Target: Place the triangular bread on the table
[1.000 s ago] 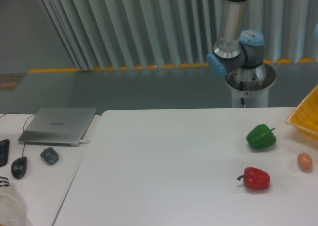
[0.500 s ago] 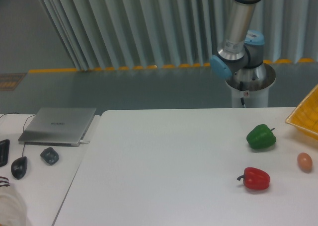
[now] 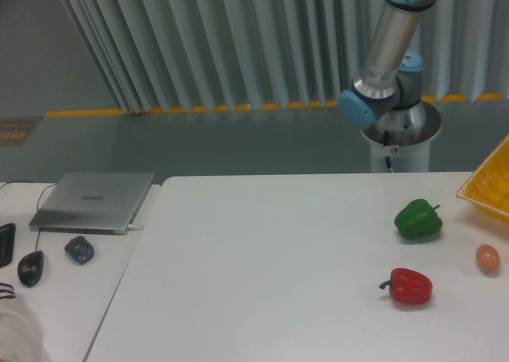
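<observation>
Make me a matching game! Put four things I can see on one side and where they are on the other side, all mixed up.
Things:
1. green pepper
2. red pepper
3. egg-shaped thing
4. laptop

Places:
A. on the small desk at the left
B. nearest the right edge of the picture
C. in front of the green pepper
D. behind the red pepper

Pairs: 1-D, 2-C, 3-B, 4-A

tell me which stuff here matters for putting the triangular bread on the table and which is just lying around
Belongs to the job:
- table
- triangular bread: not in view
- gripper: out of frame; only the arm shows

Just lying about:
- green bell pepper
- red bell pepper
- egg-shaped thing
- yellow basket
- laptop
- mouse
</observation>
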